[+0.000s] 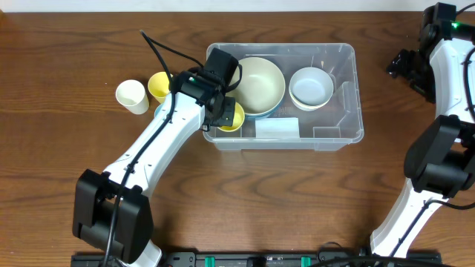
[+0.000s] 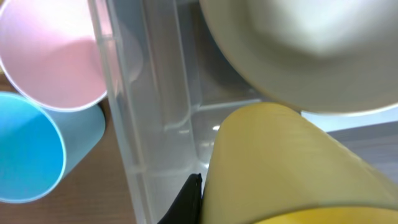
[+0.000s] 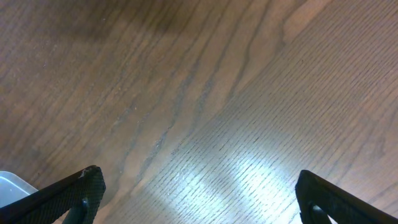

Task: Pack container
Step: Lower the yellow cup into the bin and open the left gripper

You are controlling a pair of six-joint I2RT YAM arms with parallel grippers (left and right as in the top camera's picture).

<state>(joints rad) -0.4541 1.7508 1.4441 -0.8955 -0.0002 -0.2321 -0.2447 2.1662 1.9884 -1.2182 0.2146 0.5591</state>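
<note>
- The container (image 1: 347, 111) stands in the middle of the table (image 1: 67, 44), a little to the far side. Its pale label (image 1: 277, 127) is on the near wall.
- Already packed: a large cream bowl (image 1: 261, 83) in the left half and a white bowl (image 1: 310, 87) to the right of it. Under the cream bowl there seems to be a blue rim, maybe another dish.
- The step in hand, as I judge it: the left gripper (image 1: 221, 110) is above the near left corner of the container with a yellow cup (image 1: 234, 119). Its jaws seem clamped on this cup, which is not yet released.
- Still outside, left of the container: a pale cup (image 1: 132, 96) and a second yellow cup (image 1: 158, 85). I think the packing is about half done.
- The right gripper (image 3: 199, 199) hangs over bare table at the far right, jaws wide apart, holding nothing.
- Hard to make out: in the left wrist view only one dark finger (image 2: 189, 199) shows, so the grip itself is mostly hidden.
- The same view shows a pink cup (image 2: 53, 56) and a blue cup (image 2: 28, 149) just outside the container wall. I cannot match them to the overhead view; the arm may cover them.
</note>
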